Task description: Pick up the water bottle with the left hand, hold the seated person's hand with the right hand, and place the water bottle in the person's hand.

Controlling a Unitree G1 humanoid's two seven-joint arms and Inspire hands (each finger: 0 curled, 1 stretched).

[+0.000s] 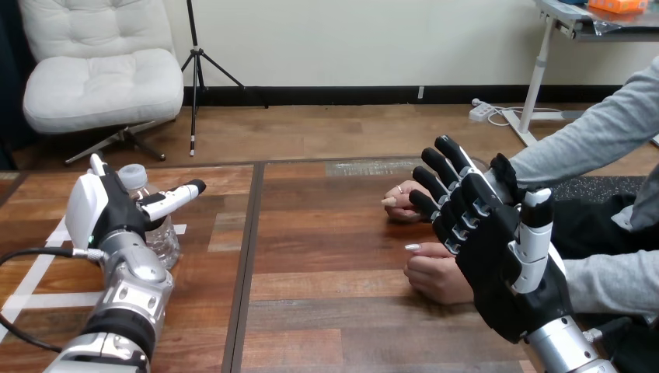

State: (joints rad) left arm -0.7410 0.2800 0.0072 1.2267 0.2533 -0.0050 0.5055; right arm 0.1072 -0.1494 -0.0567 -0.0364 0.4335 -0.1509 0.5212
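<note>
A clear water bottle (165, 237) with a grey cap stands on the wooden table (326, 311) at the left. My left hand (105, 214) is right beside it, thumb straight across the bottle's front and fingers stretched past its far side, not closed on it. At the right, the person's two hands rest on the table: the far one (399, 203) loosely curled, the near one (433, 273) in a fist. My right hand (497, 260) hovers open just right of them with straight fingers reaching over the far hand's wrist. Whether it touches either hand I cannot tell.
White tape lines (39, 268) mark the table at the left, around the bottle. A dark seam (250, 256) runs front to back between the table's boards. The person's grey sleeves (591, 140) come in from the right edge.
</note>
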